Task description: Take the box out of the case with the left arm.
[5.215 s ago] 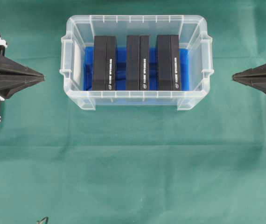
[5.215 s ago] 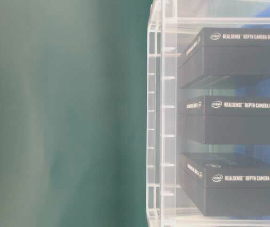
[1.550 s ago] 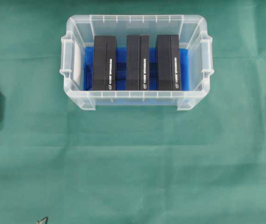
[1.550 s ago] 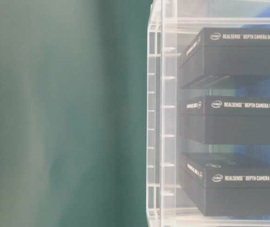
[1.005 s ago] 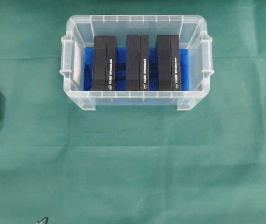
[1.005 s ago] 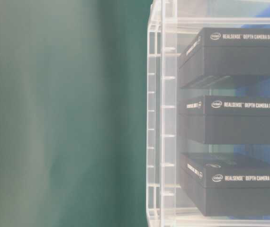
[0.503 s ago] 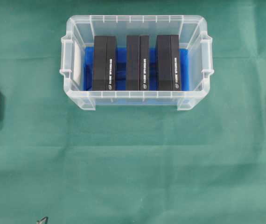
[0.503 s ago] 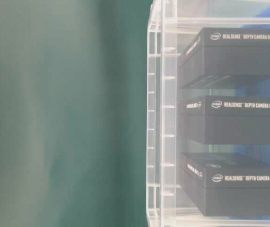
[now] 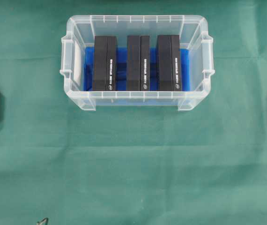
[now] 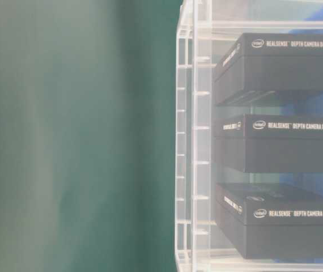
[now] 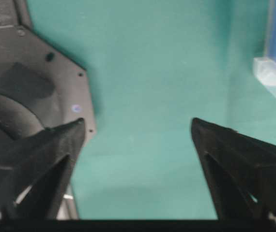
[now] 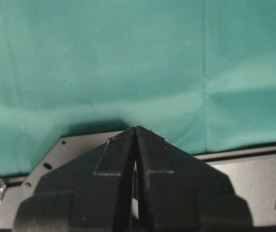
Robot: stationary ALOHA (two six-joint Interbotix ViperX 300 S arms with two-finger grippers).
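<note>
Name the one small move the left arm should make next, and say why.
Probably swing the left tool toward the case. Its jaws stand wide apart over bare green cloth beside its base plate, holding nothing, with only a corner of the case at the edge of the wrist view. All three black boxes sit on edge inside, untouched; the leftmost box seems the nearest pick.

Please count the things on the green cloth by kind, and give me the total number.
Black boxes: 3, at left, middle and right, all standing inside the case
Clear plastic case: 1
Blue sheet on the case bottom: 1
Total: 5
</note>
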